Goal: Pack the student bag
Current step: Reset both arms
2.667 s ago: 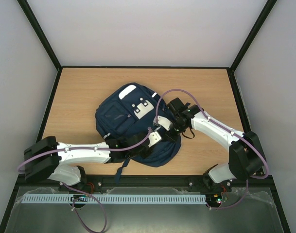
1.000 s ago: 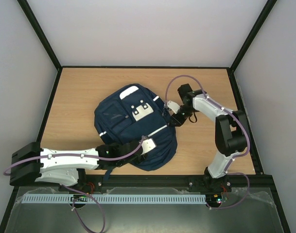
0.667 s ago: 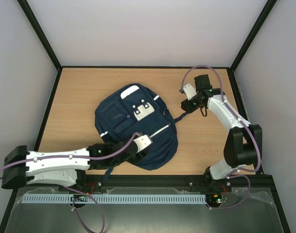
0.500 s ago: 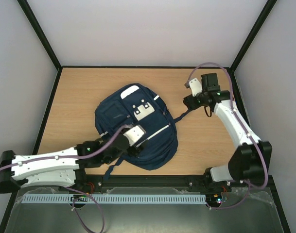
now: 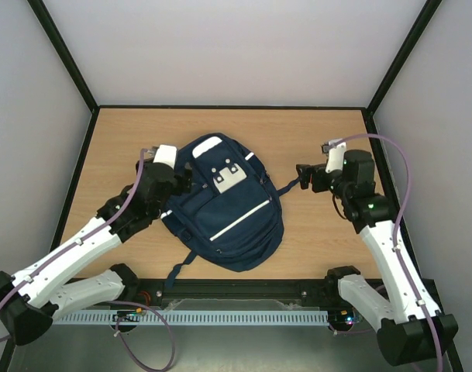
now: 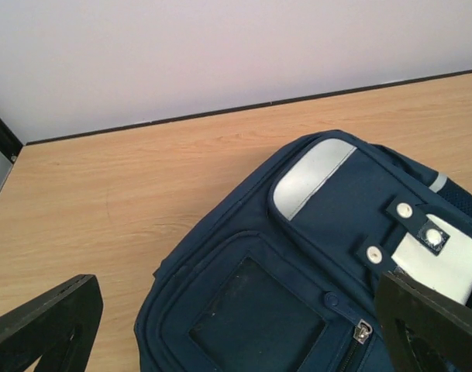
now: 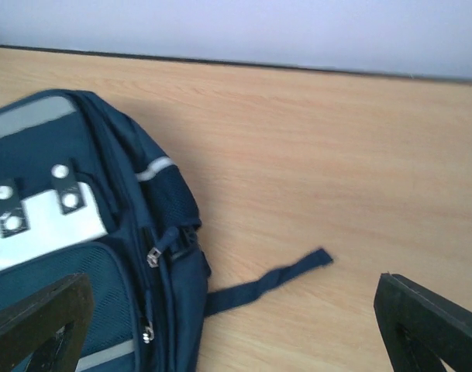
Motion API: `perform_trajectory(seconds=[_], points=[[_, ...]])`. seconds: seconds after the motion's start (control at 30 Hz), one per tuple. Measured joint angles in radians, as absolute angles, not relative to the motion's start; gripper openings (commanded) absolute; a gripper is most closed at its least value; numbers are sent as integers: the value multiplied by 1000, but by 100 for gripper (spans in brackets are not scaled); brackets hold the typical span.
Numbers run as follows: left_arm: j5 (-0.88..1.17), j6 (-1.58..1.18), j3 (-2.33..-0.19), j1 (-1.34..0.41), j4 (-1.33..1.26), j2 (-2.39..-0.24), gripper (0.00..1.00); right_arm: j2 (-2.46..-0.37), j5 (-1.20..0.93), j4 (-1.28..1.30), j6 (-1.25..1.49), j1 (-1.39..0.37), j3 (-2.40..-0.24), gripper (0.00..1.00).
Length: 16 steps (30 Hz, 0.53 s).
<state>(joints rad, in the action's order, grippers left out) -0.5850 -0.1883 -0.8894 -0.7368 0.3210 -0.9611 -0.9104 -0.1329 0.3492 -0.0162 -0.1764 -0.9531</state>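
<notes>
Top external view, left to right: my left gripper [image 5: 183,183] hangs wide and empty at the upper-left edge of the student bag [image 5: 224,213], which lies flat mid-frame on the table [image 5: 127,139]. My right gripper [image 5: 301,174] is wide too, empty, just beside a loose strap [image 5: 286,188]. Risk: a finger snags that strap and drags the bag askew.

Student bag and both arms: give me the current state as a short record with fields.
bag: student bag, lying flat on the table, front pocket up
strap: one loose strap trailing onto the wood toward the right arm
left end effector: open, holding nothing, at the bag's edge; contact unclear
right end effector: open, holding nothing, off the bag, facing the strap's tip
</notes>
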Motion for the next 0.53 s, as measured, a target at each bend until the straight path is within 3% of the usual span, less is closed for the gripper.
perform_trajectory(seconds=[0.3,0.53], points=[[-611,-238,-737,-728,269,-887,99,-788,-14,188,148,-177,-582,99],[-627,-241,-719,-728,264,-868,99,-702,-27,112,175,-177,-560,99]])
